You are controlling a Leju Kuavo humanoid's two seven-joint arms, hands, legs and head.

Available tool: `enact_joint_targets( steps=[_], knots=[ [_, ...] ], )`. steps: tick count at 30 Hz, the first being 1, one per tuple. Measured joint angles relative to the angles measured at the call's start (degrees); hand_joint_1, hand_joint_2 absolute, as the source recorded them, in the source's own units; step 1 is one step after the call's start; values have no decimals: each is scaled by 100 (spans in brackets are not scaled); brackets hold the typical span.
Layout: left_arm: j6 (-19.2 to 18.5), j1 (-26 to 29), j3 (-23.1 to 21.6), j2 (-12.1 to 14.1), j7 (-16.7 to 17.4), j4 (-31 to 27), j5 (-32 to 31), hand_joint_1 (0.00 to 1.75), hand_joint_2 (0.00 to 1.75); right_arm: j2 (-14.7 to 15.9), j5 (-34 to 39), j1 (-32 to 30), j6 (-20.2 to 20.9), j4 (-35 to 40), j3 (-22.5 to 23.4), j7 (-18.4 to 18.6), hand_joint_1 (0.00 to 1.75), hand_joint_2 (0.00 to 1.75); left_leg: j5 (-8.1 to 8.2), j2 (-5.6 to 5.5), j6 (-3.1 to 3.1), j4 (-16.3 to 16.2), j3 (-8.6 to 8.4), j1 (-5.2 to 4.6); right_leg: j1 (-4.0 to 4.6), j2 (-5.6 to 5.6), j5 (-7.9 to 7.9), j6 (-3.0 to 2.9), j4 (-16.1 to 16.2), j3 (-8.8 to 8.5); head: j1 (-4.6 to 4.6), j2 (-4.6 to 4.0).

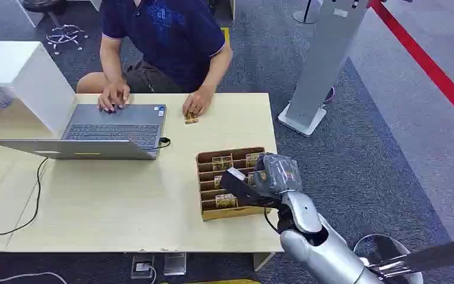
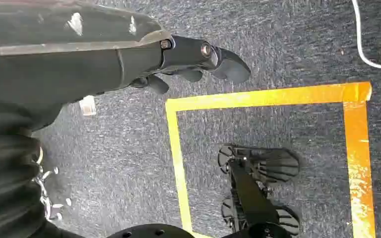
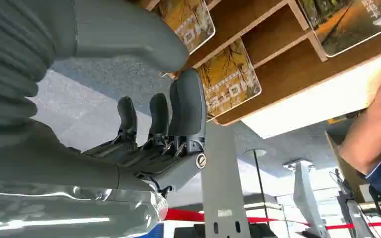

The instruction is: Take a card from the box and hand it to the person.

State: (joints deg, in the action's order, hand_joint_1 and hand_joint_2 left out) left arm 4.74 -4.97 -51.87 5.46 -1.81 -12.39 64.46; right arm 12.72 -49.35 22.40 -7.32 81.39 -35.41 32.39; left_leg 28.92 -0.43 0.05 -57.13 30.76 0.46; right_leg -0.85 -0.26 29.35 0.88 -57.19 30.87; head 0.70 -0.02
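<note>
A wooden slotted box [image 1: 236, 213] stands at the table's right side, with several yellow-brown cards [image 1: 221, 161] upright in its slots. My right hand [image 1: 272, 174] hovers over the box's right half. In the right wrist view this hand [image 3: 168, 129] has its thumb and fingers apart with nothing between them, and the fingertips [image 3: 188, 94] lie close against one card [image 3: 230, 82] in the box [image 3: 297, 74]. The person [image 1: 165, 35] sits across the table, one hand [image 1: 198, 103] resting by a card [image 1: 191, 119] on the tabletop. My left hand [image 2: 129, 59] hangs over the carpet, holding nothing.
An open laptop [image 1: 112, 127] lies at the table's far left with the person's other hand on it, and a cable runs off it. A white cabinet [image 1: 18, 77] stands at the left. A grey stand [image 1: 319, 71] and a red floor line [image 1: 425, 65] are to the right.
</note>
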Motion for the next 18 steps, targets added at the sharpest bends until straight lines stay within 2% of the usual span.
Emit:
enact_joint_targets(
  steps=[7, 8, 11, 12, 15, 18],
  knots=[
    [0, 0, 0, 0, 2, 0, 2, 0, 175, -2, 0, -14, 0, 0, 0, 0, 112, 175, 0, 0, 0, 0, 0, 0, 0, 0, 0, 0, 0, 0, 0, 0],
    [2, -1, -2, 0, 15, 0, 13, 0, 175, -7, 7, -39, 9, -20, -22, -2, 96, 175, 0, 0, 0, 0, 1, 0, 0, 0, 0, 0, 0, 0, -4, 0],
    [4, -2, -2, 0, 33, 0, 13, 0, 175, -11, 44, -40, 55, -116, -42, -2, 91, 175, 0, 0, 0, 0, 1, 0, 0, 0, 0, 0, 0, 0, -2, 0],
    [4, -2, -2, 0, 35, 0, 13, 0, 175, -11, 46, -40, 55, -135, -42, -4, 80, 175, 0, 0, 0, 0, 1, 0, 0, 0, 0, 0, 0, 0, 0, 0],
    [4, -2, -2, -2, 39, 0, 15, 0, 175, -11, 50, -43, 55, -175, -42, -7, 72, 175, 0, 0, 0, 0, 1, 0, 0, 0, 0, 0, 0, 1, 2, 2],
    [4, -3, -13, 0, 44, 0, 13, 0, 175, -11, 48, -43, 52, -219, -39, -13, 80, 175, 0, 0, 0, 0, 1, 0, 0, 0, 0, 0, 0, 1, 0, 0]
  ],
)
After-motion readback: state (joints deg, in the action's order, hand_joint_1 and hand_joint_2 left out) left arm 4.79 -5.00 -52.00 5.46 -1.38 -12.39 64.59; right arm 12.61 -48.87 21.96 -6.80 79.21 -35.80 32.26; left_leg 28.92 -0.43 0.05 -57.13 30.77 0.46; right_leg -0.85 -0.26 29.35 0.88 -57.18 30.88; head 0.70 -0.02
